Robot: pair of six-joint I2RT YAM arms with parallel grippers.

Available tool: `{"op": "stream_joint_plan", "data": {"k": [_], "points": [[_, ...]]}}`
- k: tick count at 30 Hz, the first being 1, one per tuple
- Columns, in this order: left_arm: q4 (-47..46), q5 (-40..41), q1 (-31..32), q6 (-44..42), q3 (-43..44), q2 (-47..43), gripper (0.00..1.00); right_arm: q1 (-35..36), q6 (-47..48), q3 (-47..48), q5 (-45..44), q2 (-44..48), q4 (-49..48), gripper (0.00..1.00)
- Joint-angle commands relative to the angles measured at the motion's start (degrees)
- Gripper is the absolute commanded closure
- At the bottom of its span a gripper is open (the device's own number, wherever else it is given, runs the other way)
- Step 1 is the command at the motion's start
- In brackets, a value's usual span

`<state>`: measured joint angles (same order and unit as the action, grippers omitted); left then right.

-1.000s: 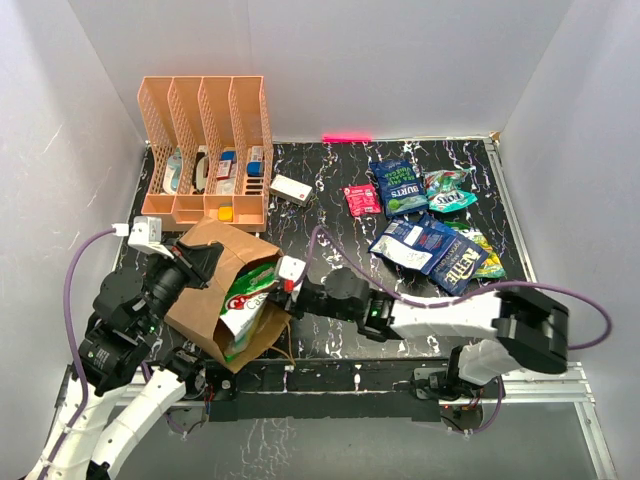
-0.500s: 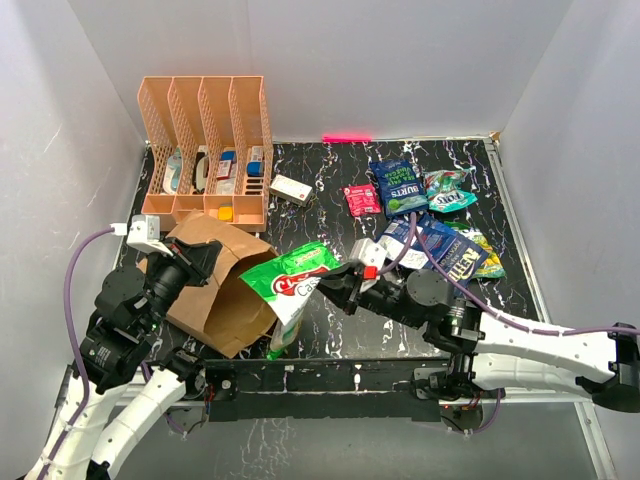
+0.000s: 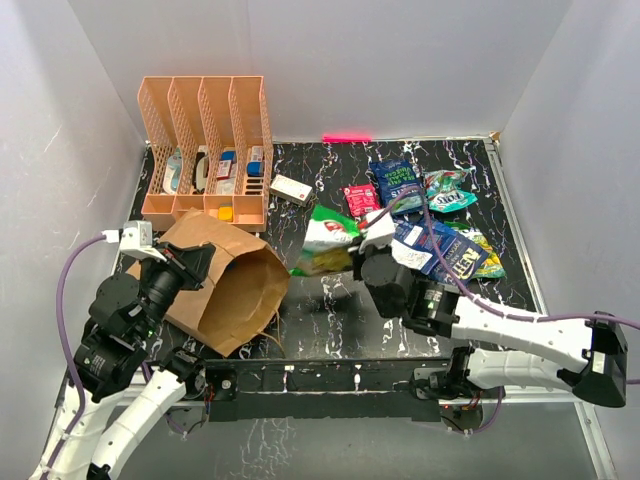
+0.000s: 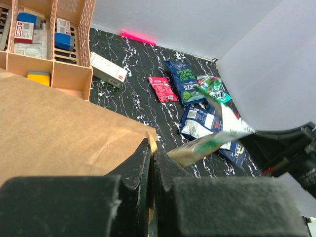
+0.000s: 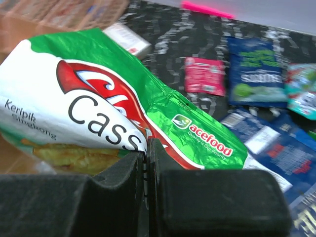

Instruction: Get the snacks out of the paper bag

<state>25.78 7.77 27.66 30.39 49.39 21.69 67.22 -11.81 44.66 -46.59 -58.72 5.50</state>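
The right fingers (image 5: 207,197) are squeezed shut on the thin side edge of the green snack bag (image 5: 123,94). The left fingers (image 4: 126,173) are pressed together too, pinching the rim of the paper bag (image 4: 59,133) at its mouth. The paper bag lies on its side on the surface (image 3: 330,320), with its mouth open toward the right arm. The green snack bag is out of the paper bag and hangs in the air, to the right of the mouth. The next job looks to be setting it down.

The hold is only on a small bit of shiny edge, so the snack bag could slip out and drop too soon. It could also swing and bump the small white box (image 3: 292,189), which lies a little past the paper bag's mouth.

More snacks lie farther right of the paper bag: a pink-red packet (image 3: 360,200), dark blue bags (image 3: 398,185), a teal bag (image 3: 447,190) and a green-yellow bag (image 3: 487,262). They are crowded together, so the green one may land on top of them or push them. An orange rack (image 3: 205,150) stands right behind the paper bag. The mouth of the paper bag is light enough to see into, and it looks like nothing is left inside.
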Motion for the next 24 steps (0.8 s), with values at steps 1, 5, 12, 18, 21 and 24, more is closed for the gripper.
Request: {"op": "stream_joint_plan", "data": {"k": [1, 5, 12, 18, 21, 24], "points": [[-0.81, 0.89, 0.20, -1.11, 0.06, -0.30, 1.00, -8.58, -6.01, 6.54, -9.95, 0.56, 4.74, 0.92], [-1.08, 0.43, 0.20, -1.47, -0.40, -0.09, 1.00, -20.79, -7.44, 9.40, -3.96, -1.54, 5.47, 0.92], [-0.64, 0.09, 0.16, -1.43, -0.55, -1.35, 1.00, -42.35, -12.53, 17.05, 12.38, -12.13, 5.62, 0.92], [0.47, 1.36, 0.20, -1.89, -0.48, -3.02, 1.00, -45.96, -9.78, 24.43, 24.60, -19.60, 4.92, 0.92], [0.50, 1.91, 0.20, -2.21, -0.56, -3.15, 1.00, -45.92, -11.98, 24.74, 34.27, -20.81, 5.05, 0.92], [0.46, 1.83, 0.20, -2.27, -0.56, -3.02, 1.00, -45.82, -13.84, 23.31, 44.45, -20.57, 5.28, 0.92]]}}
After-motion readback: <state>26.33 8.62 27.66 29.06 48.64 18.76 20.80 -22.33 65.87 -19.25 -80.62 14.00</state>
